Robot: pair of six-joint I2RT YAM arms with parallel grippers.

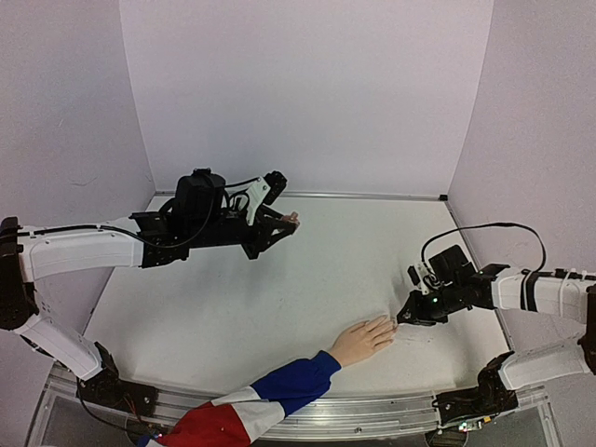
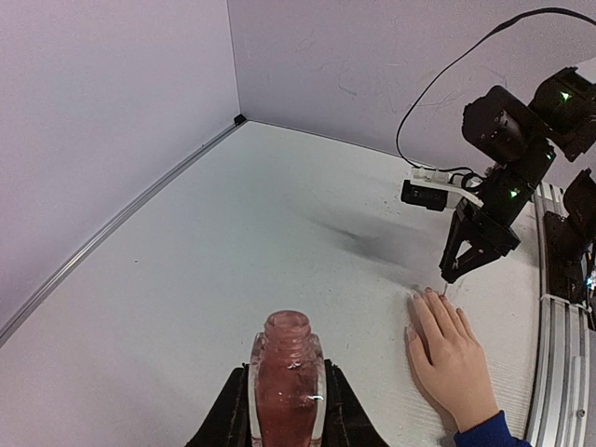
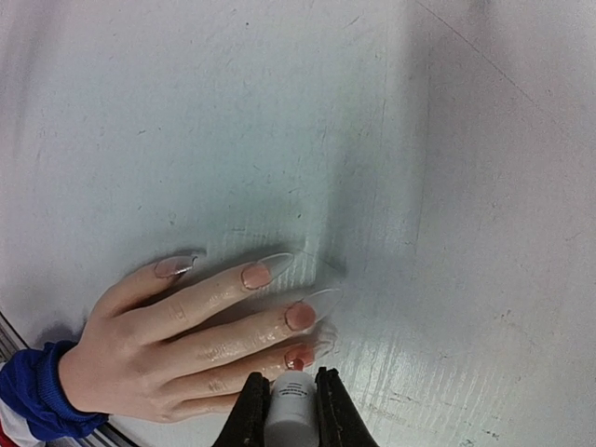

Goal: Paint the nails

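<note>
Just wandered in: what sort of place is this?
Probably a robot test booth: pale walls enclose a white table, where the left claw grips an open polish bottle and the right claw holds a white-capped brush at a hand's fingertips.

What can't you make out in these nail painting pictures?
Right wrist view: four nails show; the fifth hides behind the right gripper, its white cap, or the bottom edge.
Top view: nails too small to tell painted from bare.
Left wrist view: the bottom edge cuts off the bottle.
</note>
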